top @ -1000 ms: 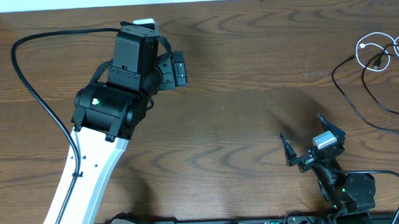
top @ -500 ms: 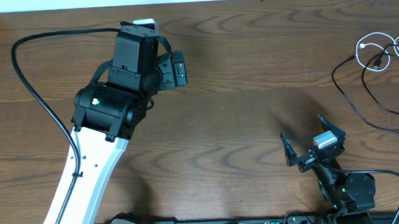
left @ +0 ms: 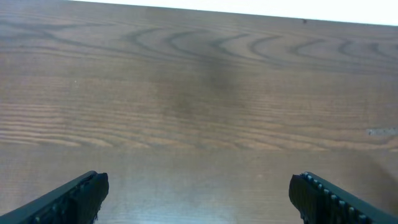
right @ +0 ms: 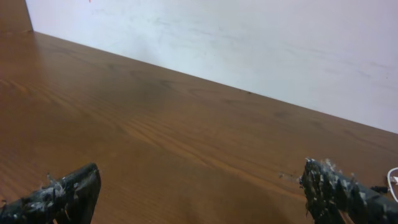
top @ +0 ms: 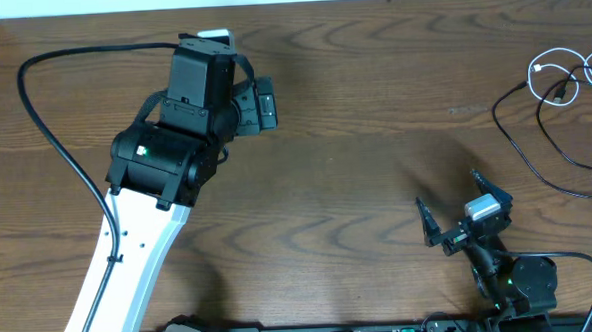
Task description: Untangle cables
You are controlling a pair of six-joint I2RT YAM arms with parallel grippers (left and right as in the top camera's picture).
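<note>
Left claw (left: 199,182) and right claw (top: 454,205) both gape empty, well apart from the cables (top: 561,91) at the right frame edge; grabbing several at once could tighten the tangle.

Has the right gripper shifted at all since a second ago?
No. The right gripper sits at the same spot against the grain of the table, open, short of the cables.

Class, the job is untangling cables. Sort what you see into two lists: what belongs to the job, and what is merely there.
Belongs to the job:
- white cable and black cable, both at the far right
- left tool and right tool, both open and empty

Merely there:
- wooden table
- thick black wire on the left arm
</note>
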